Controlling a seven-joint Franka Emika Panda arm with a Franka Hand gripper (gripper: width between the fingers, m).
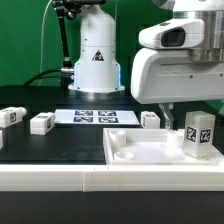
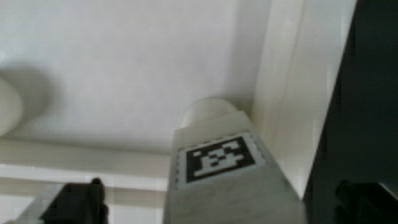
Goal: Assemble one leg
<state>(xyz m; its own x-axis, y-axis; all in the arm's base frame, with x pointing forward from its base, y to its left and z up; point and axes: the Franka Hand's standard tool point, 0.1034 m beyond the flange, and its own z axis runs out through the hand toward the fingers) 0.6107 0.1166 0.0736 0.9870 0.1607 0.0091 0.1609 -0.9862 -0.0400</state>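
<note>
While white plastic rectangular post with black-and-white tag, the leg (image 1: pixel 198 133), stands upright in corner of large white square tray-like piece (image 1: pixel 130 152), step in hand looks like fitting leg to tray.

Tool (image 2: pixel 217 204) directly above leg. Dark fingertips (image 2: pixel 71 203) spread wide either side, gaps showing, gripping nothing.

Next move, my guess: lower, close squarely on leg. Raised rim (image 2: pixel 306 60) runs between leg and one fingertip and may block it.

Hidden: leg's foot and any socket. Exterior view: fingers partly masked by arm housing. Wrist view blurred.
</note>
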